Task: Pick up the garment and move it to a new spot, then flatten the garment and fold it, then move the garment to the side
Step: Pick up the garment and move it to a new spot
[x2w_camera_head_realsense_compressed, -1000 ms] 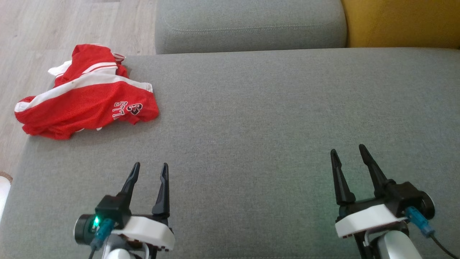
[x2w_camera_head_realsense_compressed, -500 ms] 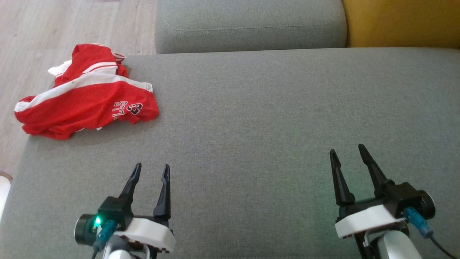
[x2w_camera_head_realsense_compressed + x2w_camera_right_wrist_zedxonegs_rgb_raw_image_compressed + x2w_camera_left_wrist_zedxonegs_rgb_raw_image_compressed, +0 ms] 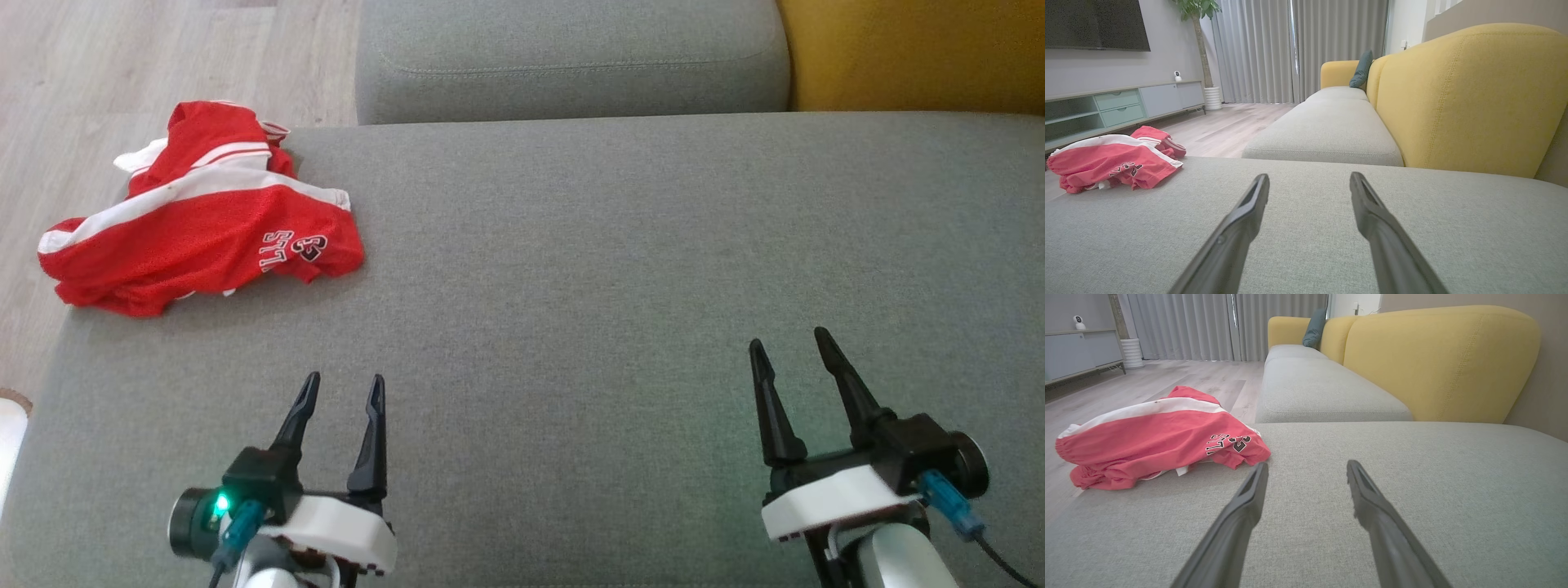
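Garment (image 3: 200, 237) first, at the far left: one red piece with white stripes and black lettering. It lies crumpled on the far left corner of the grey seat (image 3: 571, 286), and its outer part seems to reach past the seat's edge over the wooden floor (image 3: 82, 82).

Nearer the robot, the left gripper (image 3: 344, 379) hovers low over the seat. Its two fingers are spread with nothing between them, and it is well apart from the cloth. Across a wide stretch of bare cushion, the right gripper (image 3: 788, 337) hangs the same way, parted and empty. A second grey cushion (image 3: 571, 57) sits beyond the seat, and a yellow backrest (image 3: 914, 49) rises at the far right.

The count: one garment, two grippers with two fingers each, and two grey cushions.

The pickup looks not yet begun, and the corner is likely the main hazard. A push from the seat side could slide the garment off onto the floor. A pinch that catches only the top layer would probably lift it as a twisted bundle, which makes flattening harder. Coming down too deep could snag the fingertips in the upholstery.
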